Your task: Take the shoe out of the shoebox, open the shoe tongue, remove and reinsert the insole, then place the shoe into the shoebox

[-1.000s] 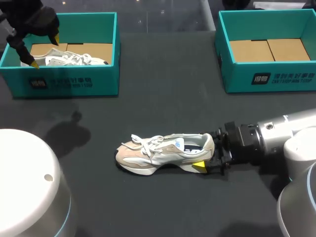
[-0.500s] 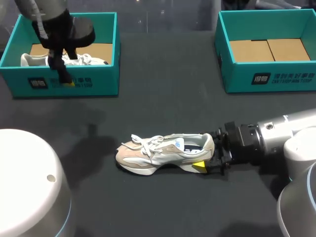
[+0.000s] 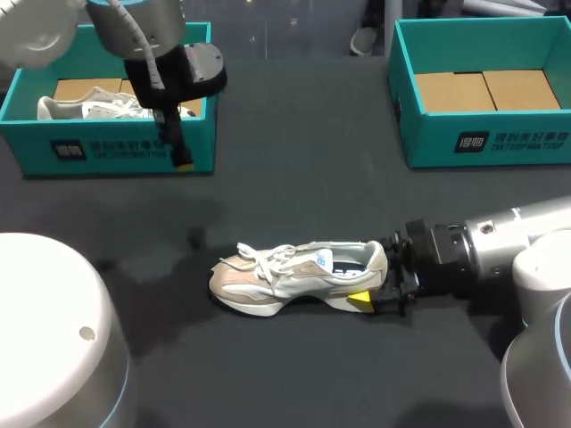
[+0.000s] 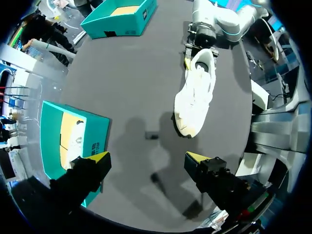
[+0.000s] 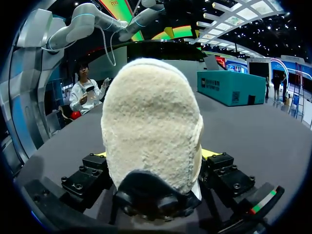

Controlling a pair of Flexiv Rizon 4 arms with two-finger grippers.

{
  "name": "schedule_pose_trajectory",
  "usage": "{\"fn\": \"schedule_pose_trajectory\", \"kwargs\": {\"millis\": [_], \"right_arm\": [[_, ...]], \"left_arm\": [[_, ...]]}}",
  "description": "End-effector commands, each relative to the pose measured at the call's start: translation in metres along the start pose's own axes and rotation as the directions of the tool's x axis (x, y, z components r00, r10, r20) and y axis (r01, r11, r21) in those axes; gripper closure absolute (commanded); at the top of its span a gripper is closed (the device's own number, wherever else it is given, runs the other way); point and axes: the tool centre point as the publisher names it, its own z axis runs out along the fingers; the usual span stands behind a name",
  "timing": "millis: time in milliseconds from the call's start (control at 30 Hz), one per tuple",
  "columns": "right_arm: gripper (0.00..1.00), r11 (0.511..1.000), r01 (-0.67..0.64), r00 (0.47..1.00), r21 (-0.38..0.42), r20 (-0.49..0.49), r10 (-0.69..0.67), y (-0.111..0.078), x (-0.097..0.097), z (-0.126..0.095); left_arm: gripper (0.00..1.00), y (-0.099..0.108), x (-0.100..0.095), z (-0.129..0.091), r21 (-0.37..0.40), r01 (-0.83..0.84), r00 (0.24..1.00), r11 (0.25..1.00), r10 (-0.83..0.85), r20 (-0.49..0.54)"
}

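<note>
A white and beige shoe (image 3: 290,270) lies on its sole mid-table, toe to the left. My right gripper (image 3: 379,290) is shut on its heel, one yellow tip at the near side. The right wrist view is filled by the fuzzy heel (image 5: 151,131), wedged between the fingers of the right gripper (image 5: 153,163). My left gripper (image 3: 175,150) hangs open and empty above the front right corner of the left shoebox (image 3: 192,147). Seen from the left gripper (image 4: 147,158), the shoe (image 4: 197,90) lies well ahead on the table, with the right gripper (image 4: 194,48) at its heel.
The left teal shoebox (image 4: 90,139) holds a second white shoe (image 3: 111,109). A second teal shoebox (image 3: 486,143) with a cardboard liner stands at the back right, and it shows far ahead of the left gripper as a teal box (image 4: 136,22).
My left arm has swung from the far left end of the left shoebox rightward and forward, past the box's front wall. The right arm and the shoe have not moved.
</note>
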Motion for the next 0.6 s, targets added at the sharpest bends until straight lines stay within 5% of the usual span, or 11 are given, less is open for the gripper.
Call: {"fn": "schedule_pose_trajectory", "kwargs": {"millis": [33,500,600], "right_arm": [[1.00,1.000,-0.001,1.000,0.005,0.001,0.001,0.000,0.000,0.001],[1.00,1.000,-0.001,1.000,0.005,0.001,0.001,0.000,0.000,0.001],[1.00,1.000,-0.001,1.000,0.005,0.001,0.001,0.000,0.000,0.001]], "left_arm": [[0.00,-0.014,0.007,0.002,-0.049,-0.029,0.999,0.998,0.030,0.015],[0.00,-0.014,0.007,0.002,-0.049,-0.029,0.999,0.998,0.030,0.015],[0.00,-0.018,0.029,-0.002,-0.077,0.058,0.996,0.995,-0.052,0.077]]}}
